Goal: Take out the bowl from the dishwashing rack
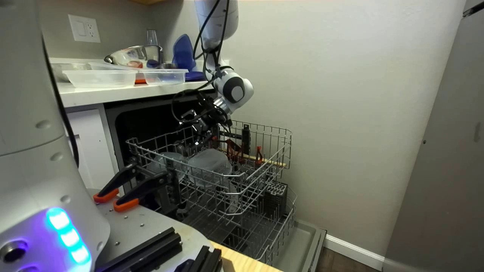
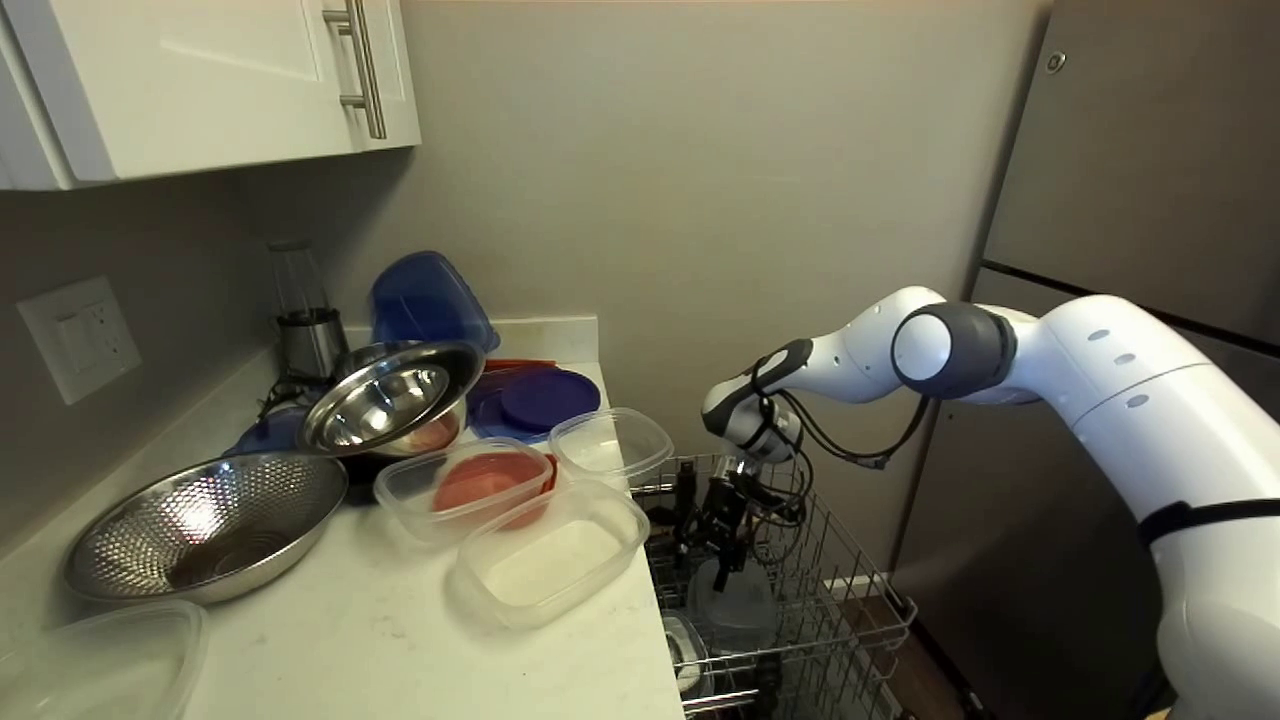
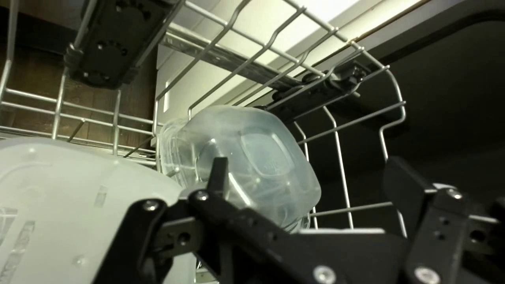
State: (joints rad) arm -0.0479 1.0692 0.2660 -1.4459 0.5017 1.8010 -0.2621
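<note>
The bowl [image 3: 268,157] is small, pale and translucent, tipped with its base toward the camera in the wrist view. It sits in a corner of the upper dishwashing rack [image 3: 355,122], a grey wire basket, also seen in both exterior views [image 1: 234,175] [image 2: 830,645]. In an exterior view the bowl [image 1: 166,160] is beside a larger pale dish [image 1: 211,162]. My gripper [image 3: 311,181] is open and empty. In the wrist view one finger overlaps the bowl; the other is right of it. Contact cannot be told. The gripper [image 1: 191,133] is over the rack's rear part.
The larger pale dish [image 3: 79,205] lies left of the bowl in the wrist view. Red-and-black items [image 1: 234,149] and a wooden strip [image 1: 274,163] are in the rack. The counter [image 2: 400,640] beside it holds clear containers [image 2: 550,560], metal bowls and blue lids.
</note>
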